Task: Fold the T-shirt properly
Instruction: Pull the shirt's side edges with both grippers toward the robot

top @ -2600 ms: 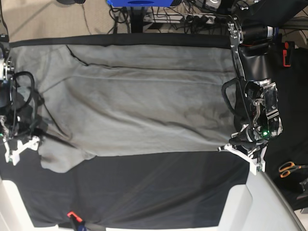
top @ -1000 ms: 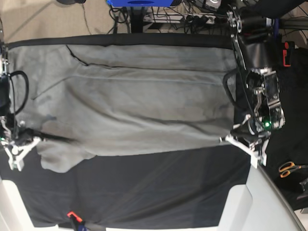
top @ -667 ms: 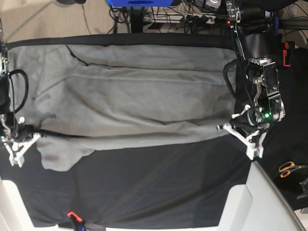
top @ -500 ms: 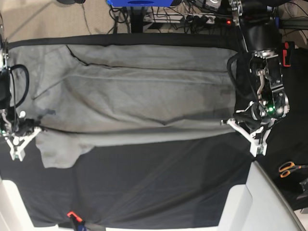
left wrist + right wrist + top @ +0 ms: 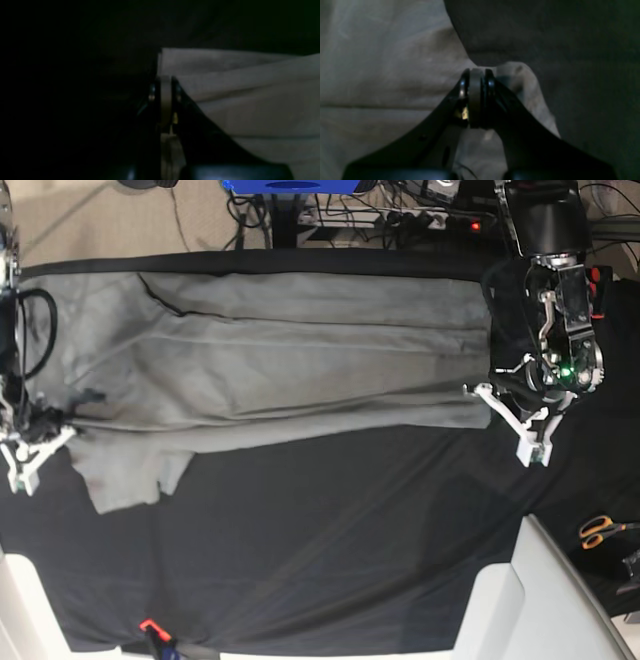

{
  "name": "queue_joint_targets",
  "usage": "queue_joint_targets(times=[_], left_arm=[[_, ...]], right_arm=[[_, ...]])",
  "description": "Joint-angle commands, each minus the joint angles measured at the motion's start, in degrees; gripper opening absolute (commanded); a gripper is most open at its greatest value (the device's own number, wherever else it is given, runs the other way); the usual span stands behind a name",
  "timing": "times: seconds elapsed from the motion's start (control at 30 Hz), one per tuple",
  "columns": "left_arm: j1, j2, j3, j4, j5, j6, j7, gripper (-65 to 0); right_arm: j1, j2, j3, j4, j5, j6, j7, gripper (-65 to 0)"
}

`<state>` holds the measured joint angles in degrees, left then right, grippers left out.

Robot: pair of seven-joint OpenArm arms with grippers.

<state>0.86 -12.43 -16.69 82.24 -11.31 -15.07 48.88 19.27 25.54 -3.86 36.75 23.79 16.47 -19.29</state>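
The grey T-shirt (image 5: 290,360) lies wide across the far half of the black table cloth (image 5: 330,550). Its near edge is lifted and drawn taut between my two grippers. On the base view's right, my left gripper (image 5: 488,408) is shut on the shirt's near corner. The left wrist view shows its jaws pinched together on a strip of the T-shirt (image 5: 250,100), left gripper (image 5: 165,83). At the left, my right gripper (image 5: 48,436) is shut on the other end, near a sleeve (image 5: 125,475) that hangs loose. The right wrist view shows the right gripper (image 5: 475,78) clamping a fold of the T-shirt (image 5: 382,75).
Orange-handled scissors (image 5: 600,530) lie beyond the cloth at the right. A white surface (image 5: 560,600) fills the near right corner. A small red clip (image 5: 150,626) sits at the cloth's near edge. Cables and a blue frame (image 5: 290,186) stand behind the table.
Both grippers have carried the shirt's near edge toward the far side. More black cloth shows in front, and the loose sleeve has followed.
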Motion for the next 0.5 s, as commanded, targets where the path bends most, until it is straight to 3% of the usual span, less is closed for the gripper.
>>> queue_joint_targets(times=[0.0, 0.1, 0.27, 0.47], left_arm=[[-1.00, -0.81, -0.24, 1.24, 0.01, 0.08, -0.93, -65.0], [-1.08, -0.45, -0.24, 2.29, 0.01, 0.08, -0.93, -65.0], [-0.73, -0.37, -0.15, 6.51, 0.28, 0.08, -0.84, -65.0], [0.41, -0.37, -0.15, 12.40, -0.07, 0.08, 4.00, -65.0]], right_arm=[[0.21, 1.23, 1.26, 3.38, 0.34, 0.01, 1.22, -62.9], [-3.93, 1.23, 4.78, 10.15, 0.34, -0.07, 0.70, -62.9], [-8.50, 0.88, 9.97, 18.76, 0.34, -0.07, -5.81, -62.9], [-11.66, 0.88, 10.67, 24.30, 0.43, -0.16, -9.85, -62.9]])
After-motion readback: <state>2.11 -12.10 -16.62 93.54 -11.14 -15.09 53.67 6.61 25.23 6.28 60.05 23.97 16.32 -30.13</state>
